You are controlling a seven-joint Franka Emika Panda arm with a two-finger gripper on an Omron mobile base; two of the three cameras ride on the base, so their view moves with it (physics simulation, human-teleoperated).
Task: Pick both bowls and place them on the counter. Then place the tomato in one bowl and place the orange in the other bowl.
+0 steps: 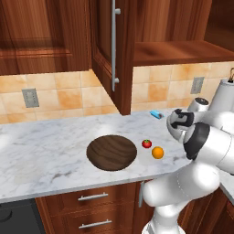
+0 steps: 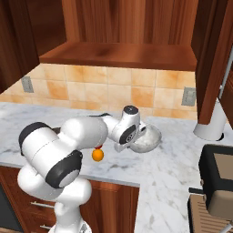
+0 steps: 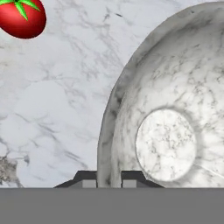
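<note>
Two bowls are out on the marble surface (image 1: pixel 41 151): the marbled bowl (image 3: pixel 175 113) has its rim clamped between the closed fingers of the hand (image 3: pixel 109 177), not yet released; the wooden bowl (image 1: pixel 112 152) lies well beyond. The tomato (image 3: pixel 22 17) and orange (image 2: pixel 97 155), just beside the hand, both await placing.

Marble surface (image 1: pixel 41 151) carries brown bowl (image 1: pixel 111 152) left, tomato (image 1: pixel 146 143) and orange (image 1: pixel 157 152) just right; marbled bowl (image 2: pixel 150 139) farther right.
</note>
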